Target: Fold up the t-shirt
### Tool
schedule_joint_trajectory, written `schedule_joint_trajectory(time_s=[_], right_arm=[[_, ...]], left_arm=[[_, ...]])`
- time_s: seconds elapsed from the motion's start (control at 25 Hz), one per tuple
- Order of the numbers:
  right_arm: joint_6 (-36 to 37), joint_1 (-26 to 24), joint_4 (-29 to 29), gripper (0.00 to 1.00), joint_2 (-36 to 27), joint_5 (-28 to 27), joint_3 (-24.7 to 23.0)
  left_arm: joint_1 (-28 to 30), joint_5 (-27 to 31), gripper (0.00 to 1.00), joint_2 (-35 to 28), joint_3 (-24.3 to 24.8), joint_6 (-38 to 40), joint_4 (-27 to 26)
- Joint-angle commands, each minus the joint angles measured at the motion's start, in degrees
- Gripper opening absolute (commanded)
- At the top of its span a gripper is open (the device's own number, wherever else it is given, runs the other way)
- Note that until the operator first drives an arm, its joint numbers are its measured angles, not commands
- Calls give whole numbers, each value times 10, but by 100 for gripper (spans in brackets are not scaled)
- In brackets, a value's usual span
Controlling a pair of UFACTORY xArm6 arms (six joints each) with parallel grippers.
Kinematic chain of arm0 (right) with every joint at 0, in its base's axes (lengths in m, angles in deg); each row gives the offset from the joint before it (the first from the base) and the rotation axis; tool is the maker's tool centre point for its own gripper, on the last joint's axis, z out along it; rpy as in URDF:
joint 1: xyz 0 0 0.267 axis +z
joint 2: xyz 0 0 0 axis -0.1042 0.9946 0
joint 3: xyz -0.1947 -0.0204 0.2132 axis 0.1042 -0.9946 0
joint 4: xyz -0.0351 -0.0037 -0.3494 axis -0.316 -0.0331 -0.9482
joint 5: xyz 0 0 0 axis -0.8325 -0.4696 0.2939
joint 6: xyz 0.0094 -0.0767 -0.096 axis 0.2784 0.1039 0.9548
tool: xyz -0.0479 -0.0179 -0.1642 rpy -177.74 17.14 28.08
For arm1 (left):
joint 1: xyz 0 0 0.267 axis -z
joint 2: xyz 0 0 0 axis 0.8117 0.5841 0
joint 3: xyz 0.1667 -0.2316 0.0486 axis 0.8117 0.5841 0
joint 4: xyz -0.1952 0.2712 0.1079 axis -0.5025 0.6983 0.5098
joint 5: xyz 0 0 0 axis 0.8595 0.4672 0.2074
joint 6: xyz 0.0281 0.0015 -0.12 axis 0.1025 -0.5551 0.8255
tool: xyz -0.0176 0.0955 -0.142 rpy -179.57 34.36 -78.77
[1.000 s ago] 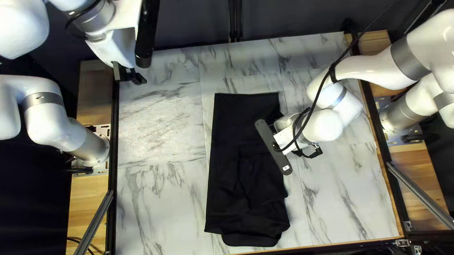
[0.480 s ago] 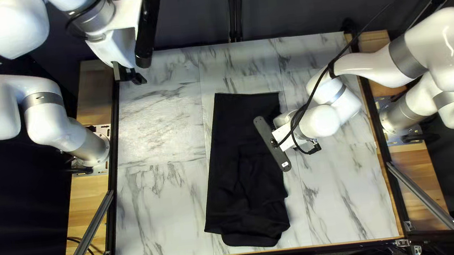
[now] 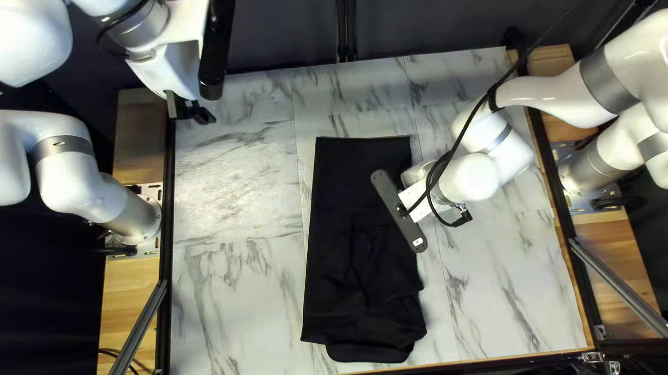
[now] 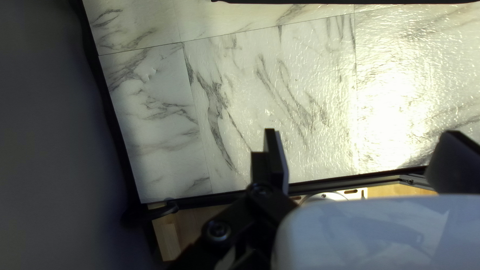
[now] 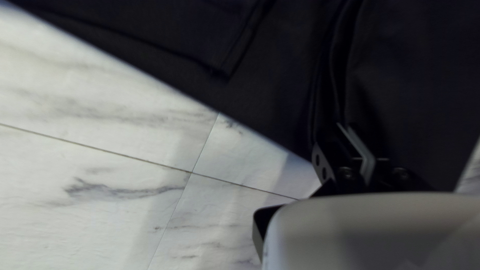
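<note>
T-shirt lies directly under the right end effector, whose two fingers stand close together above the black fabric; whether they pinch a thin fold of it, the right wrist view does not make certain. The relation which matters is this: the right end effector is at the right side edge of the T-shirt in the top left view, near the middle of its length, and most of the width lies to the left of it. The long axis runs from the far part of the bench to the near part, leaning a little, with a bunched near end. The left end effector has its fingers wide apart, over the bench's far left corner, well apart from the T-shirt. So the right arm is the nearer one, and probably it should straighten or fold this side next.
</note>
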Motion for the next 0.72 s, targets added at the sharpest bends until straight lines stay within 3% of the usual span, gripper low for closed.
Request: schedule_joint_trajectory(time_s=[0.04,0.32,0.72], right_arm=[[-3,21,19,0,13,-27,28],[-23,42,19,0,39,-31,49],[-34,24,14,0,14,21,-29]], left_arm=[[0,0,100,0,0,0,0],[0,0,100,0,0,0,0],[0,0,100,0,0,0,0]])
